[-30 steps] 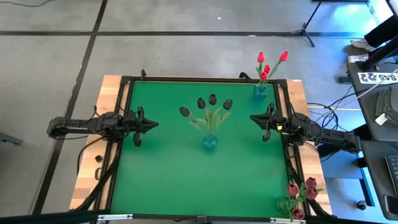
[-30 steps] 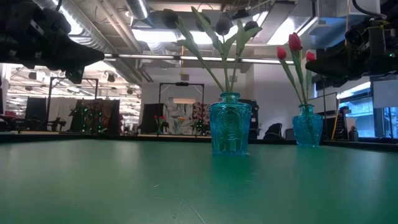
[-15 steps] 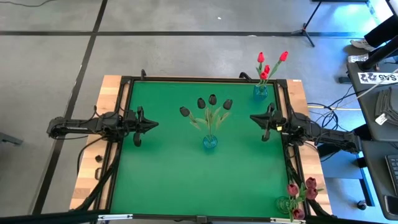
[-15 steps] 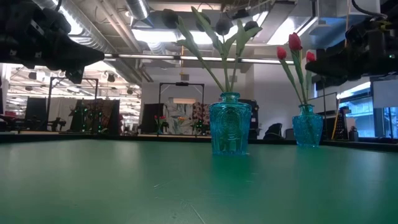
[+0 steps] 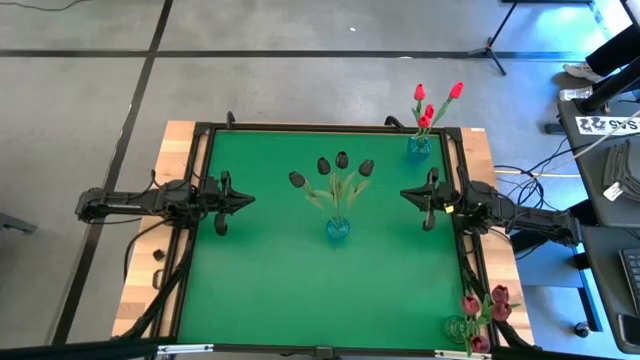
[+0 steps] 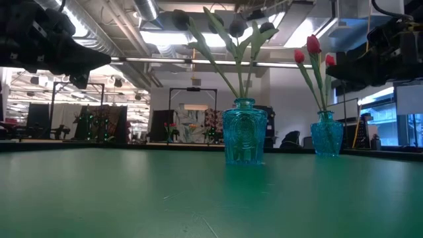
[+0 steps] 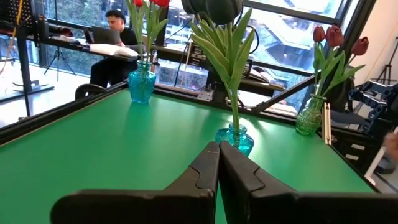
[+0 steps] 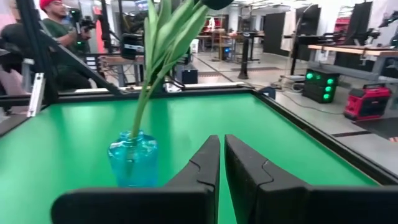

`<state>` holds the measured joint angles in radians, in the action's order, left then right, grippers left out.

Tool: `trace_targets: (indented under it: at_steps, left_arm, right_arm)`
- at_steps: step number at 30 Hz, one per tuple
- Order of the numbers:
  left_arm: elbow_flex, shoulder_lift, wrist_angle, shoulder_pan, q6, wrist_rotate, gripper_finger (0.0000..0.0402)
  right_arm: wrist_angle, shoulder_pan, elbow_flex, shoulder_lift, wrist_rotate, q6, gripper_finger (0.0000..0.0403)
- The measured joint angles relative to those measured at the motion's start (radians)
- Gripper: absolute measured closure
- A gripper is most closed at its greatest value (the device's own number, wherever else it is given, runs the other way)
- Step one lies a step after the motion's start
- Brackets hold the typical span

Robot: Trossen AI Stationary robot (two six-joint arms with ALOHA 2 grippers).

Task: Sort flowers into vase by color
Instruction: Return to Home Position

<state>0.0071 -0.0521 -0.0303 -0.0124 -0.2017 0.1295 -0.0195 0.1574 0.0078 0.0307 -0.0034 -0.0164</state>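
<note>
Evidently the sorting is done: every tulip in view stands in a vase. The black tulips (image 5: 324, 165) fan out of the centre blue vase (image 5: 337, 229) mid-tabletop (image 5: 260, 290). The red tulips (image 5: 428, 110) are in the corner blue vase (image 5: 419, 146) at the far right corner. The pink tulips (image 5: 497, 297) are in the green vase (image 5: 457, 327), which sits at the near right corner, on the green surface and just inside the frame rail. The left claw (image 5: 248, 200) hovers over the left edge of the tabletop, fingers pressed together and holding nothing. The right claw (image 5: 405, 193) hovers over the right edge, pointing inward, clenched to a thin slit and likewise empty. Judged step: parking both arms, task essentially complete.

Risks from here:
- The black tulip heads and leaves splay wide toward both claws. An inward or low sweep during retraction could catch a stem and tip the centre blue vase.
- The corner blue vase stands near the right claw. A sideways swing toward the far edge could clip its red tulips.
- The green vase is close to the right arm's base and cabling, perched near the edge. A knock or a snagged cable could send it over.
</note>
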Motion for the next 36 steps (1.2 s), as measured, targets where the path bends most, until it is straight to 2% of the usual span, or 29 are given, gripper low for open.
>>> trace_targets:
  at_steps: [36]
  left_arm:
    - [0.000, 0.000, 0.000, 0.000, 0.000, 0.000, 0.0395]
  right_arm:
    - [0.006, 0.000, 0.000, 0.004, 0.010, -0.013, 0.0377]
